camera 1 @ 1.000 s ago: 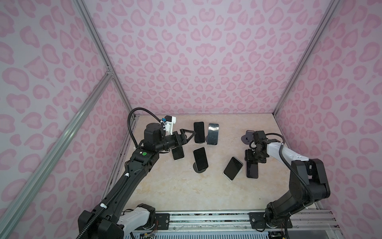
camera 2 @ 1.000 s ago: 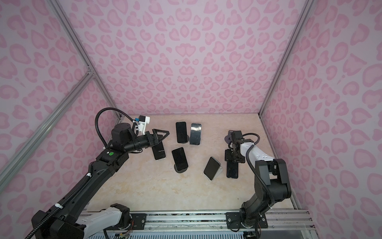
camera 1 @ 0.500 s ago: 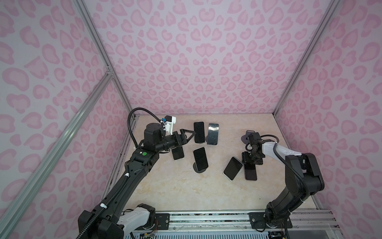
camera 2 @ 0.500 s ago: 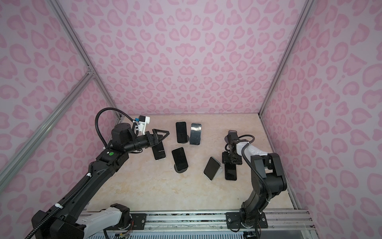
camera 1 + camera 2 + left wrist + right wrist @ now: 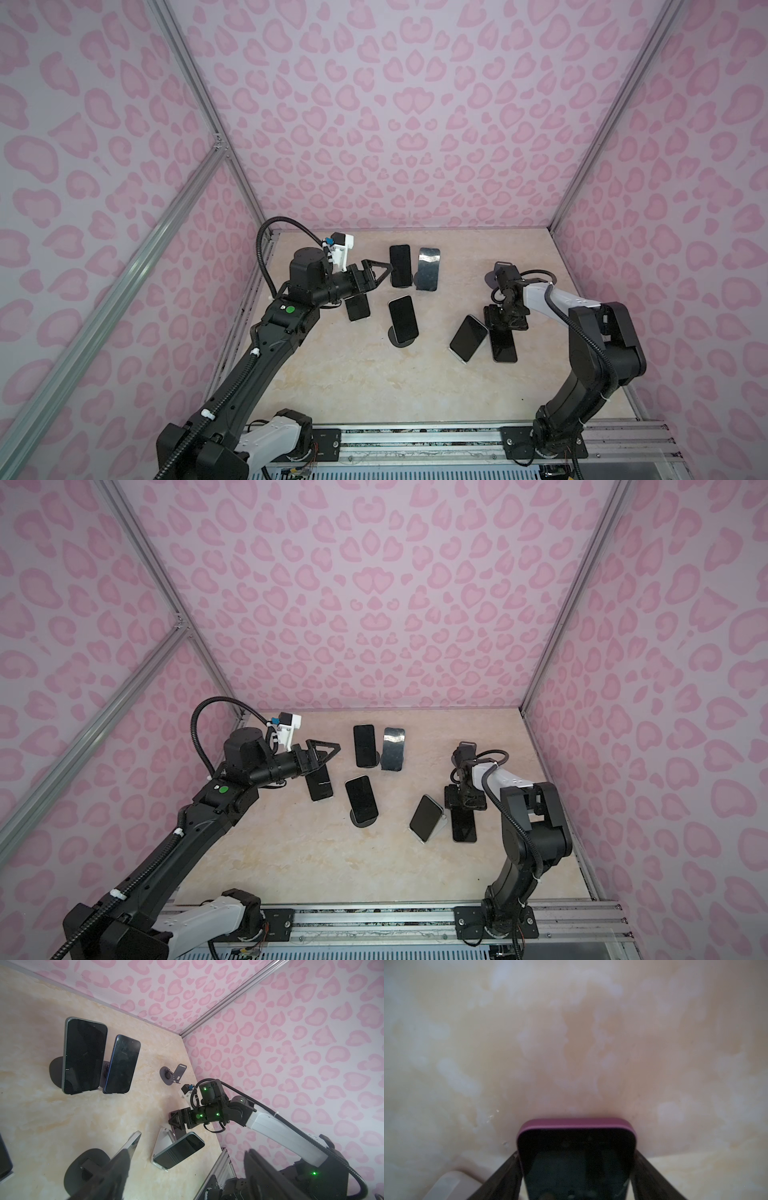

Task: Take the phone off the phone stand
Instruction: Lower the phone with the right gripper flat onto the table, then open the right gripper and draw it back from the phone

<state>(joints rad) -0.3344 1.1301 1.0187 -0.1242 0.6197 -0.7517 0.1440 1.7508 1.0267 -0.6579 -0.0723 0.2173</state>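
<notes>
A dark phone (image 5: 504, 347) (image 5: 464, 828) with a purple rim (image 5: 576, 1123) lies flat on the table at the right. My right gripper (image 5: 505, 322) (image 5: 576, 1153) points down over its far end, a finger loosely beside each long edge. Just behind it stands the grey phone stand (image 5: 497, 272) (image 5: 173, 1074), with nothing on it. My left gripper (image 5: 380, 272) (image 5: 187, 1178) hovers open above the table on the left, nothing between its fingers.
Two phones (image 5: 400, 266) (image 5: 428, 269) lean on stands at the back. Another phone (image 5: 402, 318) rests on a round black base in the middle. One phone (image 5: 467, 338) sits on a white stand beside the right gripper. A further phone (image 5: 357, 308) lies under the left gripper.
The right arm's elbow has swung inward and its gripper has sunk a little over the flat phone. The left arm has not moved.
</notes>
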